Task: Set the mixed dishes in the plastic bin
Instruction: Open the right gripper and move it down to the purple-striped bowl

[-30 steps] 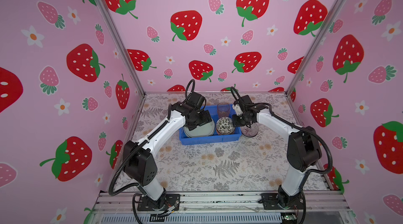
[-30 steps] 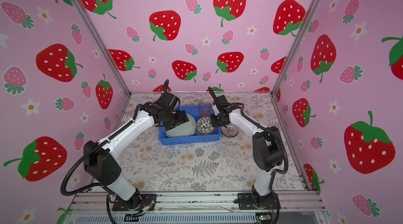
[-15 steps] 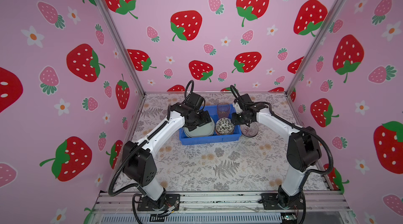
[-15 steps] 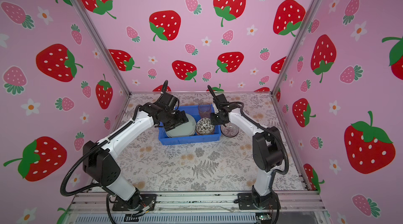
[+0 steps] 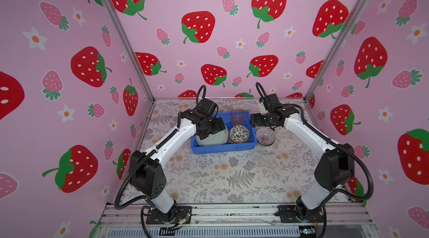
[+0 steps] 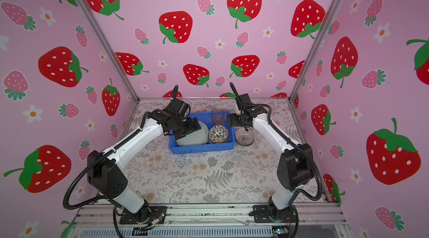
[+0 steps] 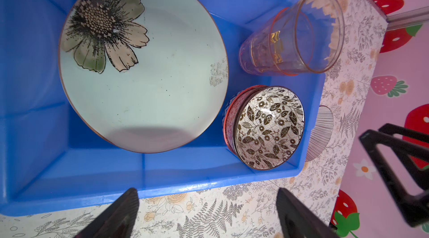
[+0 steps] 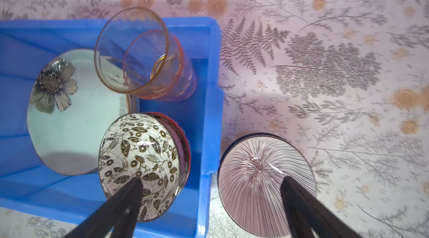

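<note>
Outstanding: striped bowl [image 5: 265,135], upright on tablecloth [image 5: 232,178], centre-right in both top views, just beside right wall of blue bin [image 5: 222,149]. Binned: flower plate [image 7: 144,62], black-white bowl [image 7: 269,127] nested in red bowl [image 7: 228,118], tumbler [image 7: 292,37]. Right gripper [image 8: 211,180]: nearer arm, jaws spread wide, empty, above, straddling bin wall and striped bowl; round target, no long axis. Left gripper [image 7: 206,191]: parted, empty, over bin's left half.

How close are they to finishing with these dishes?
Nearly done. The plate, the stacked bowls and the tumbler sit in the bin. Nothing is in hand: the left gripper and right gripper are both open and empty. Left to do: the striped bowl stands on the table just outside the bin.
</note>
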